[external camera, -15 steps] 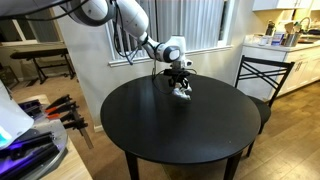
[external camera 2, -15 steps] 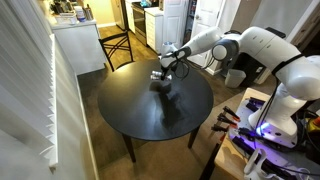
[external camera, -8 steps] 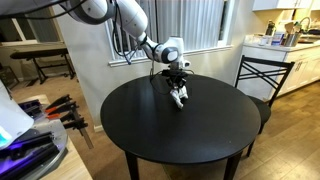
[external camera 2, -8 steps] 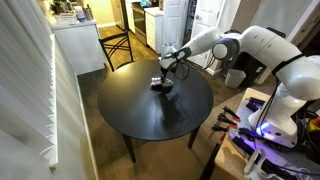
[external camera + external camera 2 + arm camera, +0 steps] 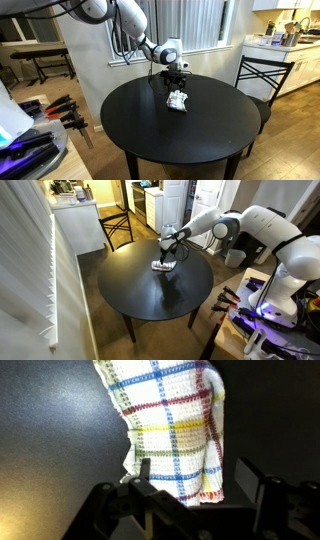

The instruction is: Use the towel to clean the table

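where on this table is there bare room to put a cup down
Nearly all of the round black table is bare: the whole near half up to the front rim, and the wide stretches on either side of the towel. The one crowded spot is the far part, where the gripper hangs just over the towel. A chair stands close to the rim there.

A crumpled checked towel (image 5: 177, 100) lies on the round black table (image 5: 165, 138), off its centre.

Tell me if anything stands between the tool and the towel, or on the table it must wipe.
Nothing visible. The towel lies crumpled on the round table directly beneath the open tool, and no other item shows on the tabletop.
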`<state>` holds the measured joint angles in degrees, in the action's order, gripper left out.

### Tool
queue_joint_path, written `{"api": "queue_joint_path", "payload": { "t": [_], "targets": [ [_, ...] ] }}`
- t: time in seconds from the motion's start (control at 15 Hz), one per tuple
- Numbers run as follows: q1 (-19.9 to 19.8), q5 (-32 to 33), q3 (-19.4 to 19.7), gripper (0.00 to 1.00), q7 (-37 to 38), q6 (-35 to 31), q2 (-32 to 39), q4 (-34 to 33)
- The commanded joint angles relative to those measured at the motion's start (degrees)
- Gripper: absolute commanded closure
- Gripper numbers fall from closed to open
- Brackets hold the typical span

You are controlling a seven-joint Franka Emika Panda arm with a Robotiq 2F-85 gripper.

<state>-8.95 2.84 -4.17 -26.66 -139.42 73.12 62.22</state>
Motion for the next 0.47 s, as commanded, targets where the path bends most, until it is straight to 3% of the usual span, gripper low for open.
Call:
{"api": "queue_joint_path", "payload": {
  "t": [0.0,0.07,0.4],
  "targets": [
    [-0.7,-0.4,-0.9,0.0,-0.6,-2.6,-3.3,5.4],
    [-0.2,0.3,-0.4,0.02,0.1,-0.6,0.3,0.0],
    [-0.2,0.3,-0.5,0.0,0.1,-0.8,0.3,0.1]
  ]
}}
